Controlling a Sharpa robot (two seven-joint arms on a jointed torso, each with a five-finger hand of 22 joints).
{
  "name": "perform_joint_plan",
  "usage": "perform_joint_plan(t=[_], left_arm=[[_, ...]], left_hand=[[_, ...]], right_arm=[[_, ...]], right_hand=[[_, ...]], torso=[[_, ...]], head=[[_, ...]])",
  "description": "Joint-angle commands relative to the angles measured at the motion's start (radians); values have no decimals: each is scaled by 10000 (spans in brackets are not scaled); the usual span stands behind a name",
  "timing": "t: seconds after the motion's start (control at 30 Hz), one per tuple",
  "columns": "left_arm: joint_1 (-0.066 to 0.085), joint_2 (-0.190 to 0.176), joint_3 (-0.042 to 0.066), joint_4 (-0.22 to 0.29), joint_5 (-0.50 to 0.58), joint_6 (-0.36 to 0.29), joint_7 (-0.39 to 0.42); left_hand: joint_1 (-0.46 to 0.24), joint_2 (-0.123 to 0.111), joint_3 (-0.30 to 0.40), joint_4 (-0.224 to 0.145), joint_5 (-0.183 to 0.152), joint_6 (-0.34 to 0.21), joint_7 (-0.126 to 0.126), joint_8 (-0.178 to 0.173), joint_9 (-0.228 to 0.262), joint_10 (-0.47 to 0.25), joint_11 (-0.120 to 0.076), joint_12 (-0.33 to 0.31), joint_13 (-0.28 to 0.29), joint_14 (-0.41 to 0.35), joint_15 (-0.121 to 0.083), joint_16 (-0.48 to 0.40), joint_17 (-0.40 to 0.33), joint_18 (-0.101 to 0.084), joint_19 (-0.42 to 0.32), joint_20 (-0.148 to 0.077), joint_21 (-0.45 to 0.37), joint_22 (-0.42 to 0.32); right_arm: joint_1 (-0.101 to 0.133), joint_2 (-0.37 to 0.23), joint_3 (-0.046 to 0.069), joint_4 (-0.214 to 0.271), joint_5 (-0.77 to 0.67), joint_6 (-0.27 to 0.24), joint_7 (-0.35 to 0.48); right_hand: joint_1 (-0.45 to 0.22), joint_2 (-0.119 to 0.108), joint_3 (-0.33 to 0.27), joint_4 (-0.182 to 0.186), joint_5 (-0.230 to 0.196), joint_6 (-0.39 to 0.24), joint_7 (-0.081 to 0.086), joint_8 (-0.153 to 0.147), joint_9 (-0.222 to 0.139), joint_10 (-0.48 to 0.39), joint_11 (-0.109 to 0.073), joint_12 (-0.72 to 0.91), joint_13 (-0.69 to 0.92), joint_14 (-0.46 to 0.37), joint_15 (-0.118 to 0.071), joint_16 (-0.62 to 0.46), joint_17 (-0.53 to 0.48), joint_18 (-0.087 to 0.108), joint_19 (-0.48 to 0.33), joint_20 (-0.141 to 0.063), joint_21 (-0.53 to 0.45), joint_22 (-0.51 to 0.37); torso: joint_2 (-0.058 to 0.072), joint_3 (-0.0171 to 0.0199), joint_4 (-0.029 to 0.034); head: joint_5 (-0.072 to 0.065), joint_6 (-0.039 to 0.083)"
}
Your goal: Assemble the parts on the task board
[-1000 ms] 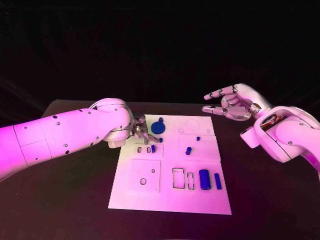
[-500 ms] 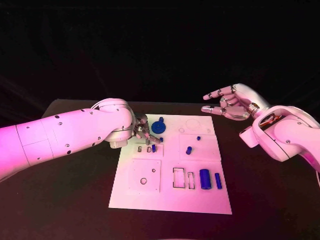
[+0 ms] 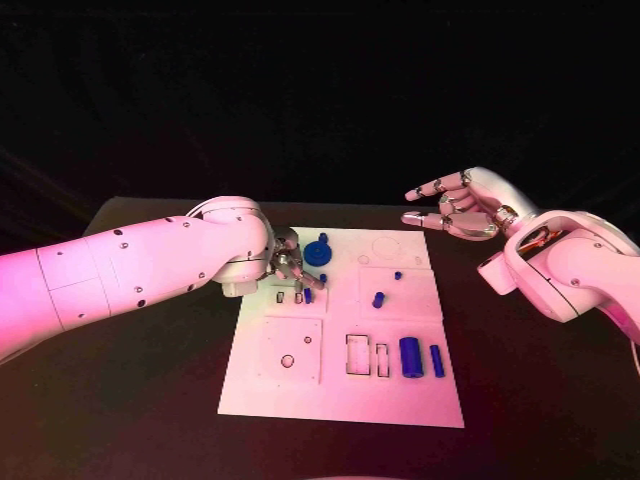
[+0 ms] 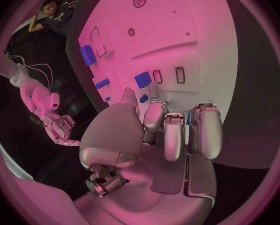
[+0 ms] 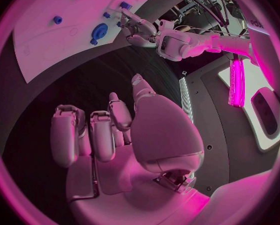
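The white task board (image 3: 342, 385) lies mid-table. My left hand (image 3: 291, 268) is low over the board's far left part, fingers curled, beside an upright blue piece (image 3: 307, 295) by two small slots. In the left wrist view a tiny blue bit (image 4: 143, 98) sits between the thumb tip and a fingertip of my left hand (image 4: 168, 130); whether it is pinched is unclear. A blue gear (image 3: 317, 253) lies just beyond the fingers. My right hand (image 3: 462, 212) hovers off the board's far right corner, fingers partly curled and empty.
Two small blue pegs (image 3: 379, 299) (image 3: 397, 275) stand in the board's middle right. A thick blue cylinder (image 3: 408, 357) and a thin one (image 3: 436, 361) lie near its front right, next to rectangular slots. Black table surrounds the board.
My left arm has edged slightly right and toward the board's middle, with its fingers edging right too. The right hand has barely shifted.
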Motion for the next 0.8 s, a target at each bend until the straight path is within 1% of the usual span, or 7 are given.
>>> perform_joint_plan(t=[0.03, 0.47, 0.63, 0.8], left_arm=[[-10, 44, -2, -5, 120, 358, 6], [-40, 101, -9, -38, 137, 546, 0], [-42, 112, -10, -43, 146, 572, -2], [-44, 119, -10, -52, 148, 587, -4]], left_hand=[[152, -10, -38, -4, 70, -86, -22, 56, 31, 32, -9, 44, 8, 1036, -65, 30, 2634, -139, 38, 7, 32, 340], [315, 52, -30, -19, 122, -125, -24, 80, 140, 32, -11, 42, 19, 1036, -66, 30, 2634, -139, 34, 6, 35, 351], [515, 105, -4, -49, 154, -161, -26, 100, 250, 33, -12, 39, 31, 1036, -67, 30, 2634, -139, 29, 5, 36, 359], [896, 284, 173, -127, 177, -219, -28, 107, 393, 20, -15, 14, 29, 1036, -70, 30, 2634, -135, 13, 2, 27, 353]], right_arm=[[-2, 14, 6, -6, -12, 141, -56], [-5, 29, 5, -14, -15, 174, -79], [-6, 33, 5, -13, -15, 179, -81], [-7, 38, 5, -16, -49, 193, -139]], right_hand=[[50, 20, -70, -13, 23, 70, 26, 24, 17, -43, 13, -16, -4, 747, -9, -33, 1271, 109, -63, -9, -68, -8], [65, 38, -77, -16, 49, 75, 23, 22, 17, -36, 10, -9, -1, 747, -12, -36, 1269, 109, -62, -12, -70, -10], [71, 43, -79, -18, 55, 76, 23, 22, 17, -31, 9, -2, 3, 749, -13, -34, 1275, 109, -61, -13, -71, -10], [71, 45, -80, -17, 57, 76, 23, 22, 17, -29, 8, 0, 5, 749, -13, -34, 1274, 108, -59, -13, -69, -5]], torso=[[3, -5, 0], [7, -1, 3], [14, 1, 0], [9, -1, -3]], head=[[4, -7], [9, -33], [26, -46], [32, -53]])
